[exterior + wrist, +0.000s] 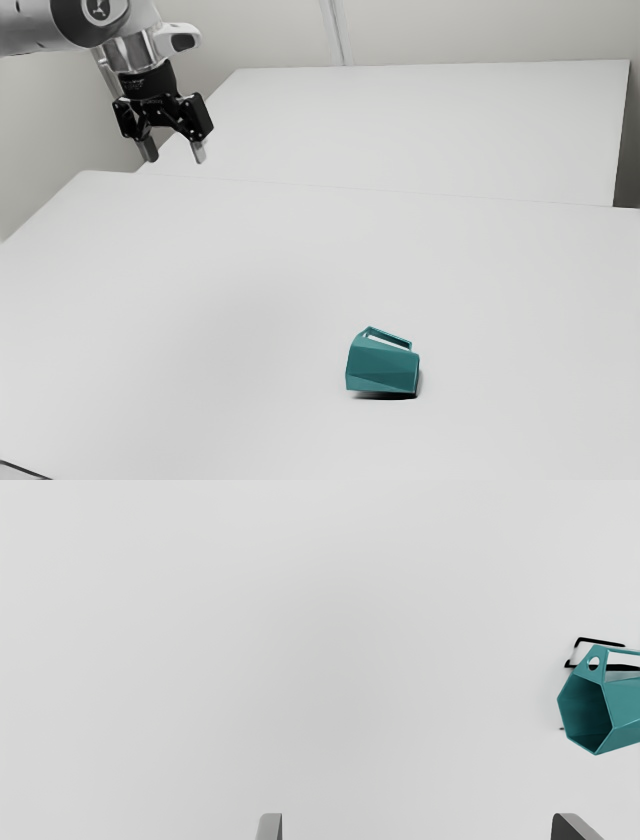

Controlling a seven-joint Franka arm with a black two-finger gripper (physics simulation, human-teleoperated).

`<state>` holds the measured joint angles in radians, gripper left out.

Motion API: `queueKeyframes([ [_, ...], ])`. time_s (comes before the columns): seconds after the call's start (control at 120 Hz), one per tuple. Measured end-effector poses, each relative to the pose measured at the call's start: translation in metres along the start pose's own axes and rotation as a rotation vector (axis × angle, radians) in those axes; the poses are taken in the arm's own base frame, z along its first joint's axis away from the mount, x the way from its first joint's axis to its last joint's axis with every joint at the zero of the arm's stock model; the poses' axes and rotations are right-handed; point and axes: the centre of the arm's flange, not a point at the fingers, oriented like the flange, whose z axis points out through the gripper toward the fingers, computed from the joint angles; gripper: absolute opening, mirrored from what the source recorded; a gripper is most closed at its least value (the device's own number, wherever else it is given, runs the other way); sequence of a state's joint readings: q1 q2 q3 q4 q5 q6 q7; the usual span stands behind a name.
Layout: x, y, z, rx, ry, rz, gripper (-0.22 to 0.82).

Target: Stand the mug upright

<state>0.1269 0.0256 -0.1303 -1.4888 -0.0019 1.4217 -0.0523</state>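
1. Mug (383,368): teal, faceted sides, lying on its side on the worktop (230,300), lower half of the exterior view, a bit toward the exterior view's right of ctr. Not upright.
2. Handle (390,338) is on the mug's upper side in the exterior view. Angular loop, w/ a round hole thru its end panel nr the mouth, per wrist view.
3. Mouth (586,712) opens sideways, dark inside; hex-type rim. Mug is partly cut off by the wrist view's frame edge.
4. Fingers (199,153): released, spread wide w/ a clear gap btwn them, nothing held. They're in the upper left of the exterior view, pointing down, above the worktop's far edge & well apart from the mug. Wrist view agrees: fingers (270,827) stand apart, bare worktop btwn.
5. Arm (35,28): white/grey, comes in from the upper left corner of the exterior view, w/ a black mount (160,112) above the fingers.
6. Branding: round dark badge (99,8) w/ a pale emblem on the arm, top left of the exterior view; too small to say whose.
7. Black angular lines (602,641) beside the handle, per wrist view; shadow or mark, can't tell.
8. Bkgd: pale flat surface (420,130) beyond the worktop, upper part of the exterior view, w/ a light wall (480,30) behind.
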Motion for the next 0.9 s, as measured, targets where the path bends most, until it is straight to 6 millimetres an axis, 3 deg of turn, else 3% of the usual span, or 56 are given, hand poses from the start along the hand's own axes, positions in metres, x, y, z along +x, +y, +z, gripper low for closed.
queueKeyframes([
  [0.233, 0.001, 0.009, 0.003, -0.027, -0.004, 0.015, 0.58],
  [0.292, 0.002, 0.014, 0.011, -0.052, -0.013, 0.022, 0.58],
  [0.567, 0.011, 0.027, 0.077, -0.212, -0.023, 0.035, 0.58],
  [0.9, 0.015, 0.035, 0.178, -0.468, 0.013, 0.003, 0.58],
])
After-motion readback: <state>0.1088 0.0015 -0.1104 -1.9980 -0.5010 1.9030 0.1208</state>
